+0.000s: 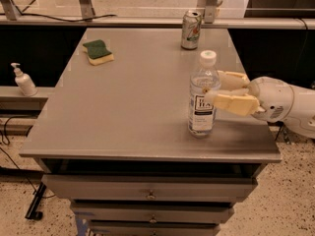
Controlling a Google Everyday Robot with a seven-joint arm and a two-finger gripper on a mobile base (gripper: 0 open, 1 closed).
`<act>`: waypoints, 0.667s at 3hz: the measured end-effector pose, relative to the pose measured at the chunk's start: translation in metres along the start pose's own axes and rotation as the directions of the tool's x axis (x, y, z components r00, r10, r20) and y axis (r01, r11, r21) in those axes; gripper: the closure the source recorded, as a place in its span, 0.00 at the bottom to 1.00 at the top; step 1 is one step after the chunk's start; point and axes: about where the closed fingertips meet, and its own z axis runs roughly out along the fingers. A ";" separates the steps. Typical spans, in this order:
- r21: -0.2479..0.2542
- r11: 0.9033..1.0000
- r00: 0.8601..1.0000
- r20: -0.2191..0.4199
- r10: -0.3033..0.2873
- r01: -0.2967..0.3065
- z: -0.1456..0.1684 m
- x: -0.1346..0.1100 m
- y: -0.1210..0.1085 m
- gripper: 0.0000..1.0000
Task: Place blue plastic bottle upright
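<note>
The blue plastic bottle (201, 100) stands upright on the grey table (133, 97), near its right front part. It is clear with a white cap and a label with a black text panel. My gripper (212, 87) reaches in from the right at the bottle's mid-height. Its two cream fingers are spread, the near finger (231, 103) in front of the bottle's right side and the far one (234, 77) behind it. The jaws stand open around the bottle, which rests on the table.
A silver-green soda can (191, 29) stands at the table's back right. A green and yellow sponge (98, 51) lies at the back left. A small white pump dispenser (23, 80) stands on a ledge to the left. Drawers sit below the table's front edge.
</note>
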 end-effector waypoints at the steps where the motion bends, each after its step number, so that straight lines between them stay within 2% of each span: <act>1: 0.004 1.000 1.000 -0.014 -0.002 0.002 -0.005 -0.006 0.003 0.00; 2: 0.021 1.000 0.999 -0.032 -0.010 0.011 -0.015 -0.016 0.006 0.00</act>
